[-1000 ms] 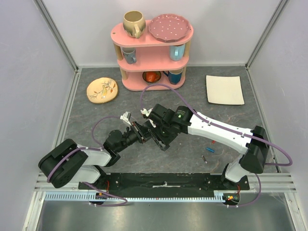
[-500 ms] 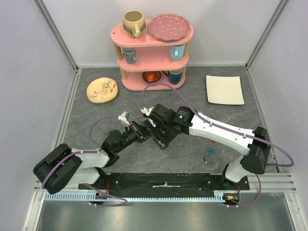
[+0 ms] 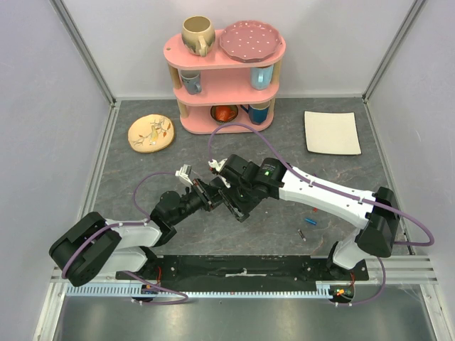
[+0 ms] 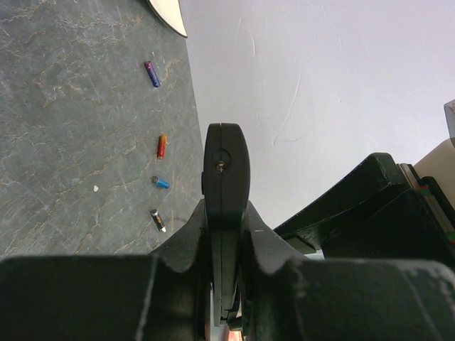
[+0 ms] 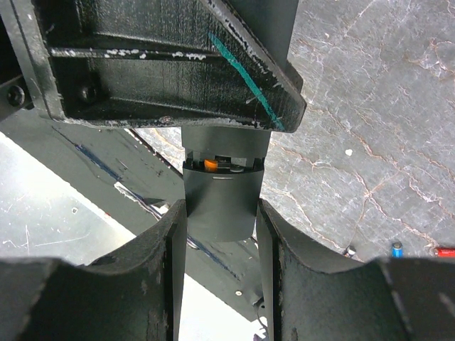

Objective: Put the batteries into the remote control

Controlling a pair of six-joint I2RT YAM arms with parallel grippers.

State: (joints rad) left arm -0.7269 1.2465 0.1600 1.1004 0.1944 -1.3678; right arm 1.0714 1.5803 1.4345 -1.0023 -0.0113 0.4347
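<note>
Clamping the remote control (image 4: 226, 167) edge-on between its fingers, the left gripper (image 4: 226, 217) is nearly closed on the slim black bar and holds it above the surface (image 4: 78, 128), near the middle of the work area in the overhead view. The right gripper (image 5: 220, 207) meets it from the opposite side. Its two fingers press against the long edges of the remote's end, partly closed around it, so both grippers grip the same bar. In the right wrist view a loaded battery (image 5: 210, 164), orange, shows as a sliver inside the remote's slot, just above the dark panel that sits between the fingers.

Four loose batteries lie on the grey marbled surface in the left wrist view, well apart from the remote. A blue-purple battery (image 4: 152, 73) is farthest from the camera, followed by an orange battery (image 4: 161, 146), a blue battery (image 4: 161, 182) and a dark grey battery (image 4: 158, 220) nearest. None touches another.

At the back of the surface stands a pink shelf (image 3: 224, 117) with a beige mug (image 3: 197, 34) and a pink dotted plate (image 3: 250, 41) on top. A patterned round plate (image 3: 151, 133) lies to its left and a white square plate (image 3: 332, 132) to its right.
</note>
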